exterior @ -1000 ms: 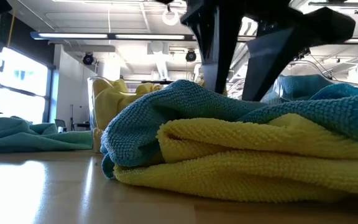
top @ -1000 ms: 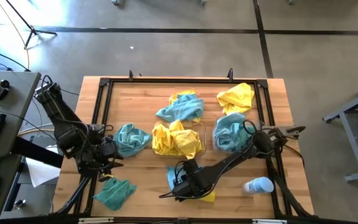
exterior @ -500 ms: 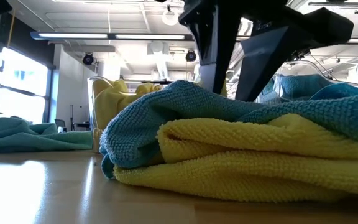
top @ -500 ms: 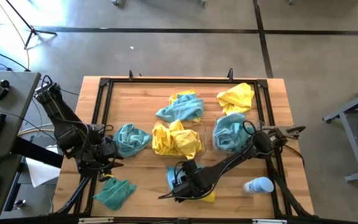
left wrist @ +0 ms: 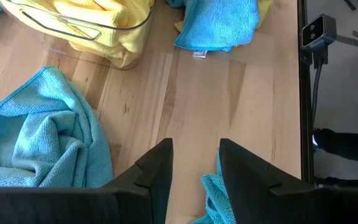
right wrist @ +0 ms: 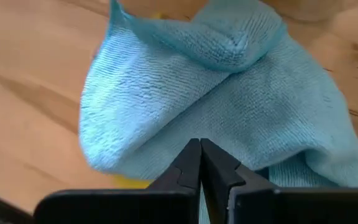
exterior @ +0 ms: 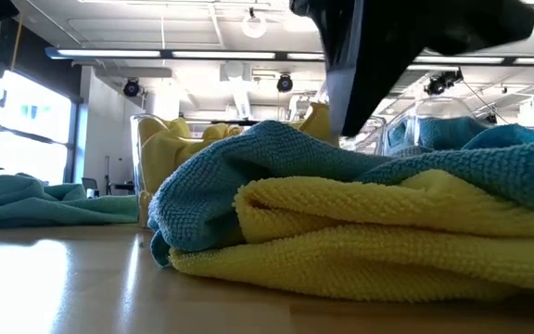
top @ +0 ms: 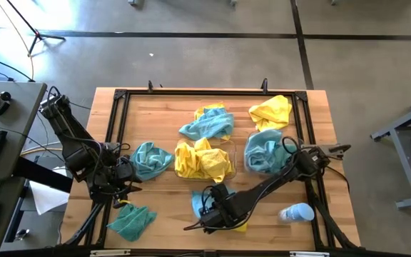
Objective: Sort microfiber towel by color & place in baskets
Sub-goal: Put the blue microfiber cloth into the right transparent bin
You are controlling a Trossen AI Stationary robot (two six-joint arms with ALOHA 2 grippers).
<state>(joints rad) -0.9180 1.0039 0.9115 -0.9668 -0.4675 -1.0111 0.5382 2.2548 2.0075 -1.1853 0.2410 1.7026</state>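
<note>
right gripper: fingers pinched together just above the blue towel at the table's near edge | blue towel: over a yellow towel, soft, light, limp, best taken by a raised fold | left gripper: fingers apart, holding nothing | baskets: mid-table, farther back

Right arm reaches from the frame's right edge diagonally to lower centre; right gripper pointing down, fingers pressed together (tips touching). Left arm folded at left edge; left gripper w/ fingers apart, held well above the table.
</note>
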